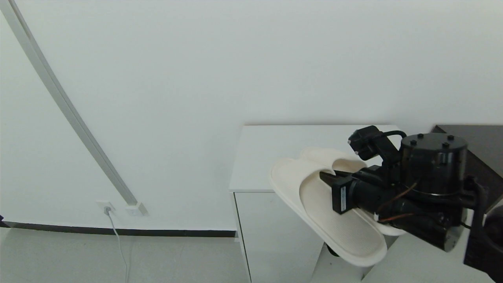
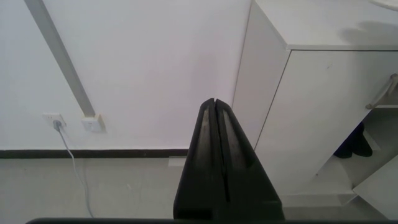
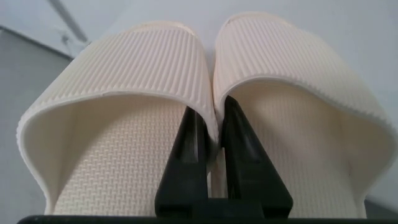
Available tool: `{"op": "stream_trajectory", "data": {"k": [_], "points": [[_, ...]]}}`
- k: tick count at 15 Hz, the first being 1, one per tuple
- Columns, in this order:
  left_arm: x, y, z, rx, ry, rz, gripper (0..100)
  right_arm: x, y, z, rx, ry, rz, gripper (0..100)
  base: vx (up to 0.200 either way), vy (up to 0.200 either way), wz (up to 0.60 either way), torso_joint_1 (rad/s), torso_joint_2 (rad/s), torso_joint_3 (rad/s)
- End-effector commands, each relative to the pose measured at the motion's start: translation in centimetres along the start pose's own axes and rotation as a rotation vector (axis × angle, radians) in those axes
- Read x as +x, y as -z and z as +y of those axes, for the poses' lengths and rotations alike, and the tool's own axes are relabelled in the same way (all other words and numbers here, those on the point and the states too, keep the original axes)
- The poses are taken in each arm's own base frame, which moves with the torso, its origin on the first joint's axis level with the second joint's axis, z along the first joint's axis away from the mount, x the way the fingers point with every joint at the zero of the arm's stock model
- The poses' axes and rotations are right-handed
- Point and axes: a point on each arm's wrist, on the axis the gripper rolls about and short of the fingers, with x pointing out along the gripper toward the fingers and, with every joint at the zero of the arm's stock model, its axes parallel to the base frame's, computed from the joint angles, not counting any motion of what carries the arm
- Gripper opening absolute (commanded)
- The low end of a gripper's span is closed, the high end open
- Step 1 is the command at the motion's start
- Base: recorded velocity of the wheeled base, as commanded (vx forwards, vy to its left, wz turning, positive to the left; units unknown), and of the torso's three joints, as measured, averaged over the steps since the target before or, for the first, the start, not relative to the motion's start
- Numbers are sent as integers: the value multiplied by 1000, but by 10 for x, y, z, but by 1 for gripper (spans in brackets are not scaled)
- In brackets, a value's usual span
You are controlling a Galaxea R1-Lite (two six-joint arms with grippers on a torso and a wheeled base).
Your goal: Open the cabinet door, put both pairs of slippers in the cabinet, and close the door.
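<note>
A pair of cream slippers [image 1: 334, 212] hangs in the air in front of the white cabinet [image 1: 275, 232], toes pointing towards the wall. My right gripper [image 1: 327, 177] is shut on the pair, its fingers [image 3: 189, 134] pinching the two inner strap edges together. The slippers' [image 3: 143, 81] ribbed straps sit side by side in the right wrist view. My left gripper [image 2: 214, 104] is shut with nothing in it, low and to the left of the cabinet [image 2: 311, 112]. Past the closed front panel, the cabinet's right part stands open, with a door handle [image 2: 385, 92] at the edge.
Dark shoes [image 2: 354, 144] sit on a shelf inside the open part. A white panel [image 1: 412, 259], likely the open door, lies below my right arm. Dark furniture [image 1: 481, 143] adjoins the cabinet's right. The wall holds sockets with a cable [image 1: 105, 208] and a slanted conduit [image 1: 67, 106].
</note>
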Motion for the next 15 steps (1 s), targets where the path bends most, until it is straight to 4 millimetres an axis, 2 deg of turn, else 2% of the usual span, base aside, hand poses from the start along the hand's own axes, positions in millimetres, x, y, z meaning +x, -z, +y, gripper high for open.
{"op": "stream_trajectory", "data": {"k": [1,9,15], "points": [[0,0,0,-1,0,-1,0,-28,-2,7,2,-48,-31,0,0,0,0,0,0,0],[0,0,0,-1,0,1,0,-24,7,18,2,-83,6,0,0,0,0,0,0,0],[0,0,0,-1,2,-1,0,-26,8,20,0,-92,6,0,-200,0,0,6,2,3]]}}
